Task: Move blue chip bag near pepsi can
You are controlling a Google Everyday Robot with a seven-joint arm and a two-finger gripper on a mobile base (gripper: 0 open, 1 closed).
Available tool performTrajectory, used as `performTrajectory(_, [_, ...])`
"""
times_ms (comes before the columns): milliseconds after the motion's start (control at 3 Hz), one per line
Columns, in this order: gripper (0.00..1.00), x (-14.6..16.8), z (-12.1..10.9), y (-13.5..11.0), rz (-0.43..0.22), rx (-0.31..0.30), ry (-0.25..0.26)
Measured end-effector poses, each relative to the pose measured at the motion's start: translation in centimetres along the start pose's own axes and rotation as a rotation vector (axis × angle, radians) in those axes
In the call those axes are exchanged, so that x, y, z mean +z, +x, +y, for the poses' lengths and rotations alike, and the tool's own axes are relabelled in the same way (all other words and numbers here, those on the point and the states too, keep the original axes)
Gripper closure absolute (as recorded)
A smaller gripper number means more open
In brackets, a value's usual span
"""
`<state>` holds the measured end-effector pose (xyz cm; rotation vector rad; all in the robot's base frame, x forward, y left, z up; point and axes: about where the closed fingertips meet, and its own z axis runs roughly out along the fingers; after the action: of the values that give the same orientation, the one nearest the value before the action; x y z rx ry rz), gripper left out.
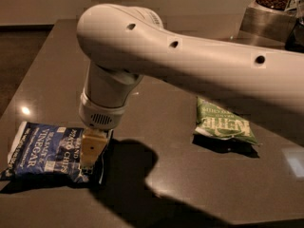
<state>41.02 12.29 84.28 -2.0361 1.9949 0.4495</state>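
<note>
Downward, the arm [190, 56] points its pincer [91, 152] onto blue chip bag [42, 148]; grip unclear.

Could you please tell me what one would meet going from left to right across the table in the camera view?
blue chip bag → claw, down on that bag's right end → green chip bag → metal stand at the far right corner.

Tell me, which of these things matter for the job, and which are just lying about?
For the job: blue chip bag; gripper, down at that bag's right end. Pepsi can is out of view.
Lying about: green chip bag, right on the table; metal container, top right.
</note>
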Motion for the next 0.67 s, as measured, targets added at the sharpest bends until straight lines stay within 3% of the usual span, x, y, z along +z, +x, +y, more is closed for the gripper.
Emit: performTrajectory(667, [0.99, -3.4, -4.6, 3.0, -0.012, 0.087, 0.062])
